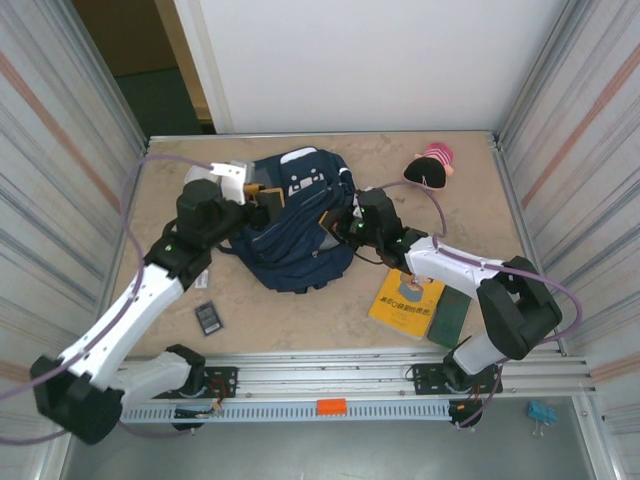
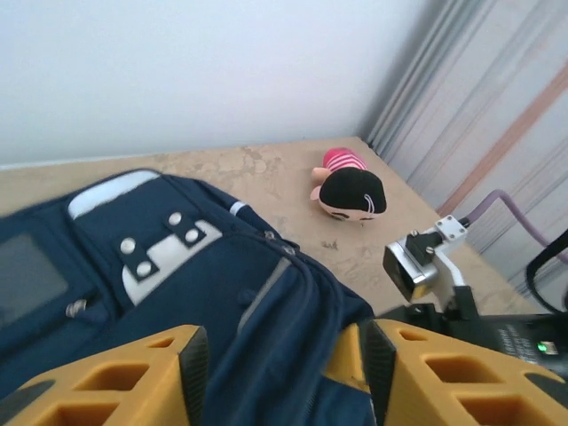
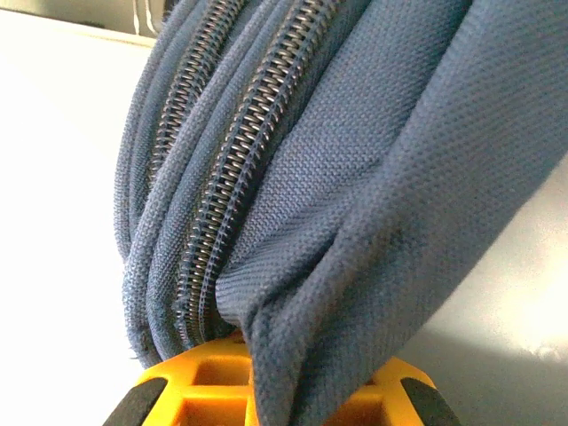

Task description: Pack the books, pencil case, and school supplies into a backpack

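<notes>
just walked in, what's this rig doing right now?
Both arms are working on the navy backpack in the middle of the table. The right tool is shut on a fold of its fabric beside the zippers. The left tool is at the backpack's other side, jaws apart with nothing between them. The yellow book and green book lie on the table by the right arm, and a small black item by the left, not yet packed.

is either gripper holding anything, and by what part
The right gripper pinches a fold of the backpack fabric beside its zipper; the left gripper is open, holding nothing.
</notes>
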You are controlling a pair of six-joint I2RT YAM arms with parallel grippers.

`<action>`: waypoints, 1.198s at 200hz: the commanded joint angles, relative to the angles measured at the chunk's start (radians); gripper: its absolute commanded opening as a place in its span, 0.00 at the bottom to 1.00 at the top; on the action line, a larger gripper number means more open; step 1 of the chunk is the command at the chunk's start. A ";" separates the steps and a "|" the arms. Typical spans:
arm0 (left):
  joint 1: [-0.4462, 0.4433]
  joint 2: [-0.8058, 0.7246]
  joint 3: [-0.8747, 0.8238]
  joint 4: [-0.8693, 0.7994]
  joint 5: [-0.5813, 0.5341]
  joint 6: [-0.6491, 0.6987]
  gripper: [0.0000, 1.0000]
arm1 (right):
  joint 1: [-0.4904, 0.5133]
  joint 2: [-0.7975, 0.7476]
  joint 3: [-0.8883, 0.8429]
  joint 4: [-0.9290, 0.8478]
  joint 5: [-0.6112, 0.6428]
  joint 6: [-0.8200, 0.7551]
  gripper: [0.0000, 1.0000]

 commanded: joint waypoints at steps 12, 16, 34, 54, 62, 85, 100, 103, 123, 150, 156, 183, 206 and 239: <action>-0.060 -0.105 -0.030 -0.292 -0.133 -0.334 0.49 | 0.044 -0.018 0.078 0.121 0.137 0.034 0.00; -0.077 -0.113 -0.037 -0.301 -0.141 -0.348 0.49 | 0.051 -0.017 0.079 0.131 0.147 0.034 0.00; -0.148 -0.131 -0.062 -0.352 -0.195 -0.396 0.49 | 0.086 -0.008 0.086 0.154 0.177 0.030 0.00; -0.204 -0.125 -0.089 -0.371 -0.234 -0.467 0.50 | 0.108 -0.001 0.106 0.159 0.189 0.026 0.00; -0.223 -0.121 -0.099 -0.364 -0.245 -0.493 0.50 | 0.115 -0.002 0.117 0.157 0.195 0.025 0.00; -0.267 -0.097 -0.104 -0.349 -0.281 -0.521 0.50 | 0.128 -0.013 0.153 0.113 0.212 -0.004 0.00; -0.284 -0.077 -0.098 -0.347 -0.293 -0.533 0.50 | 0.133 -0.018 0.169 0.083 0.224 -0.022 0.00; -0.285 -0.072 -0.097 -0.346 -0.293 -0.537 0.50 | 0.133 -0.018 0.172 0.081 0.224 -0.024 0.00; -0.293 -0.047 -0.090 -0.336 -0.291 -0.562 0.50 | 0.134 -0.016 0.175 0.082 0.223 -0.020 0.00; -0.296 -0.013 -0.074 -0.325 -0.285 -0.593 0.50 | 0.149 -0.024 0.170 0.072 0.234 -0.030 0.00; -0.296 0.000 -0.071 -0.326 -0.280 -0.595 0.50 | 0.153 -0.027 0.168 0.069 0.241 -0.032 0.00; -0.299 0.038 -0.068 -0.325 -0.262 -0.625 0.50 | 0.158 -0.033 0.166 0.066 0.252 -0.032 0.00; -0.305 0.056 -0.062 -0.301 -0.239 -0.632 0.51 | 0.157 -0.036 0.165 0.063 0.256 -0.032 0.00; -0.314 0.073 -0.052 -0.284 -0.292 -0.640 0.50 | 0.158 -0.037 0.169 0.061 0.239 -0.029 0.00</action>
